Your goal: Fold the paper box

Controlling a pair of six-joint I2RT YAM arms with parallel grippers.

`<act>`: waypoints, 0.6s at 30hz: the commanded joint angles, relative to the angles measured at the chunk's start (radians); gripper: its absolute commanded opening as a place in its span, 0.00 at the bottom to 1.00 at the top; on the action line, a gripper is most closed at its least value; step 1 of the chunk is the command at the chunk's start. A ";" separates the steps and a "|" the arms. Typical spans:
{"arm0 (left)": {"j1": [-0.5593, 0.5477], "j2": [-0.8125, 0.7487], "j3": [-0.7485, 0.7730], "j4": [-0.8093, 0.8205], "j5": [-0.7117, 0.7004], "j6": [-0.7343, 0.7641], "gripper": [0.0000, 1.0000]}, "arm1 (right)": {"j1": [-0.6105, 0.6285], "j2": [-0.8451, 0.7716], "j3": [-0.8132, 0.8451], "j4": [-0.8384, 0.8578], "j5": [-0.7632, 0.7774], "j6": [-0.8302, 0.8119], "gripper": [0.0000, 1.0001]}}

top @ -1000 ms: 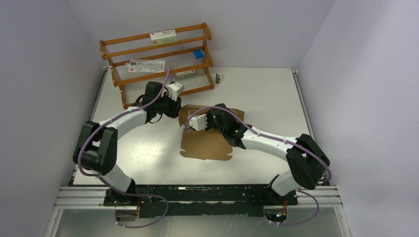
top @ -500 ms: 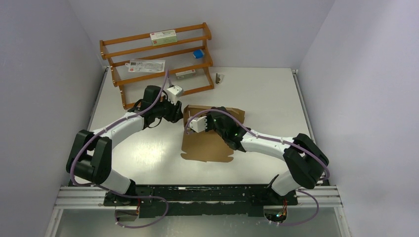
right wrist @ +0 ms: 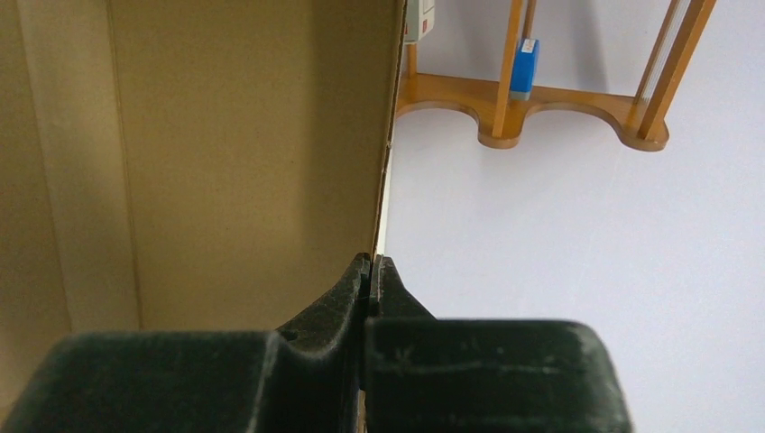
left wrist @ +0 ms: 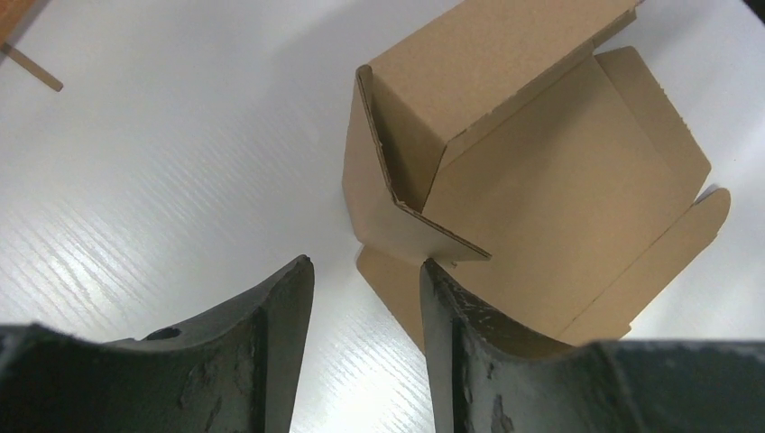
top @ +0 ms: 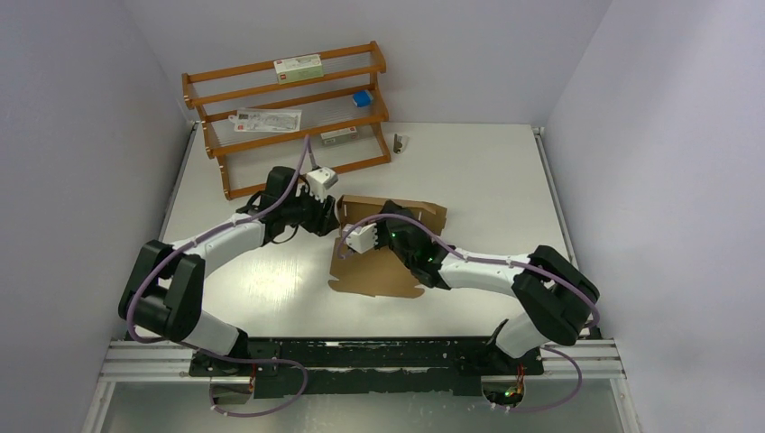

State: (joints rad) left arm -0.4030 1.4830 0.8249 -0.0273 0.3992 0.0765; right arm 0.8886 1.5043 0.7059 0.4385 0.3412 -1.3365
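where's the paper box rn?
Top view: the paper box sits mid-table between the arms, just in front of the wooden rack. The right gripper pinches a raised wall; the left gripper is open at its corner.

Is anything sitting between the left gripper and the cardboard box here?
Nothing visible does. The left gripper is open, and the raised corner of the box lies right ahead of it, with only table surface between them. The right gripper is shut on the edge of one box wall.

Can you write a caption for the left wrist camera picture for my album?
The left claw, open, hovers by the half-folded paper box on the white table.
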 commanded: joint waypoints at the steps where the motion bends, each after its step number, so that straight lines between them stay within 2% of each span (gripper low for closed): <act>1: -0.011 -0.002 -0.009 0.113 0.046 -0.061 0.52 | 0.027 0.002 -0.057 0.113 0.025 -0.045 0.00; 5: -0.016 0.011 -0.021 0.165 0.027 -0.063 0.52 | 0.042 0.002 -0.086 0.154 0.037 -0.061 0.00; 18: -0.019 0.073 -0.042 0.321 -0.019 -0.070 0.55 | 0.066 0.013 -0.093 0.137 0.025 -0.065 0.00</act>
State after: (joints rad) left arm -0.4118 1.5314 0.7914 0.1722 0.4026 0.0235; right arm 0.9283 1.5043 0.6346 0.5564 0.3973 -1.3777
